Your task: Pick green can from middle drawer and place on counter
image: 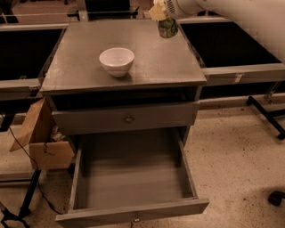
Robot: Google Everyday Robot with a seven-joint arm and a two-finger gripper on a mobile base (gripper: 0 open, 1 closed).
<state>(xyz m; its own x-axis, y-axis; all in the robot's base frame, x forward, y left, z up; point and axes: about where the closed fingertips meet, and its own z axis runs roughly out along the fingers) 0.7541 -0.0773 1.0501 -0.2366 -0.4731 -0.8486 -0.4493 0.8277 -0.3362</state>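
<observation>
The gripper (164, 17) sits at the top edge of the view, over the back right part of the counter (151, 67). Its pale fingers (156, 12) are clenched around the upper end of the green can (168, 28). The can hangs just below them. The fingers hide its top, and I cannot tell whether its base touches the counter. The frame cuts off the arm. The can is roughly upright, its long axis near vertical with a slight tilt. A white bowl (116, 60) stands well apart to the left. The middle drawer (133, 178) is pulled out, bare inside.
</observation>
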